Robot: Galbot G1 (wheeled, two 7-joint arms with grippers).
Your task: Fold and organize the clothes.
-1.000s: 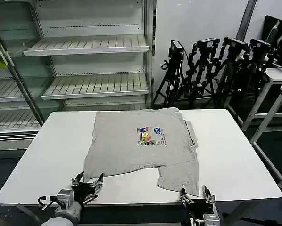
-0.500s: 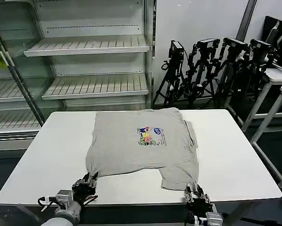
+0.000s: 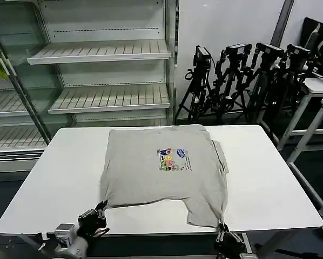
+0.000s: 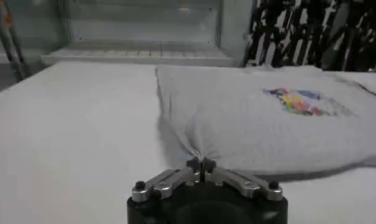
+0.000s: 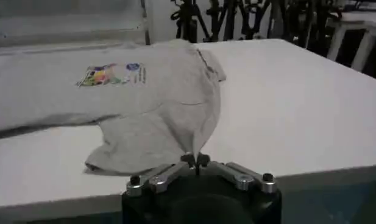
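You see the light grey soft T-shirt [image 3: 164, 167] lying mid-frame on the white table [image 3: 269, 178]. Left gripper [image 4: 200, 164] and right gripper [image 5: 194, 160] are both clamped on its near hem, partly cut off at the lower edge.

One T-shirt [image 3: 164, 167]; two tools: left [image 3: 100, 211], right [image 3: 222, 231].

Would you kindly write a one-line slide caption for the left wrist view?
Left gripper shut on a pinched near corner of the grey T-shirt lying on the white table.
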